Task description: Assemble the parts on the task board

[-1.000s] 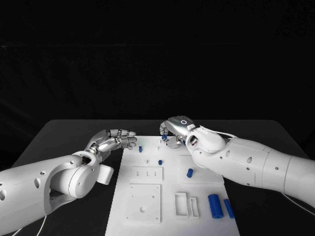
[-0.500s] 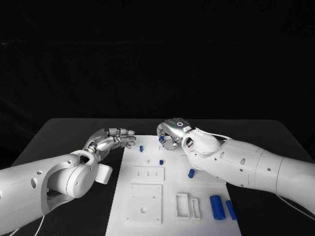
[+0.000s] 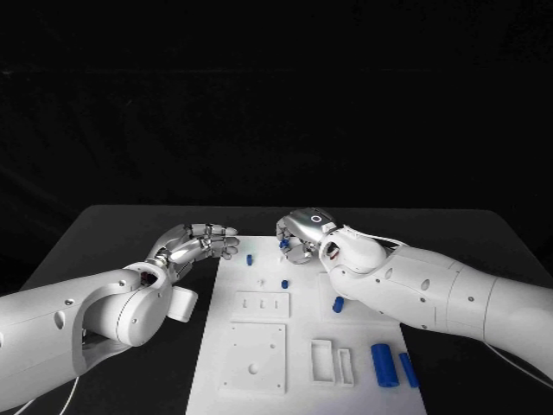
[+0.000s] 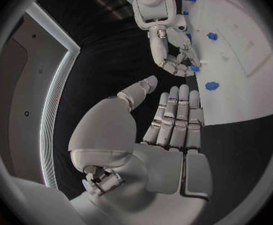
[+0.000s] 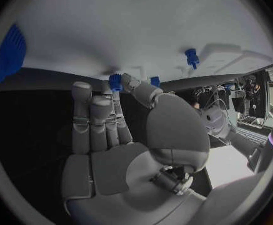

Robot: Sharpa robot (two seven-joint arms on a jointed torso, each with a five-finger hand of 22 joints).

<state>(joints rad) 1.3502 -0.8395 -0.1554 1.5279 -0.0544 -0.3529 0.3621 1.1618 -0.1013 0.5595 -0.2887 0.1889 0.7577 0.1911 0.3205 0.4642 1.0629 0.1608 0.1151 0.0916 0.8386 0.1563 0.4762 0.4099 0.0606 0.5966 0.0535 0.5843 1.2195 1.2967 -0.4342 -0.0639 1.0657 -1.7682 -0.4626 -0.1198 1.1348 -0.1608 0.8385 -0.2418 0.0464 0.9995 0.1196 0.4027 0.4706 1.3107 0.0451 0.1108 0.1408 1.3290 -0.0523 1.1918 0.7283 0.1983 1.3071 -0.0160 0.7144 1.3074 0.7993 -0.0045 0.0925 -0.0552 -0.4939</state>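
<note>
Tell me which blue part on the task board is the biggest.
The big blue cylinder lying at the near right corner of the task board, beside a slimmer blue rod. The other blue parts farther up the board are small pegs.

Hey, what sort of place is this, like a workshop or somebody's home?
Probably a robotics lab or test cell: a white task board with small blue parts lies on a black table against a black backdrop, and the right wrist view shows cluttered equipment behind.
</note>
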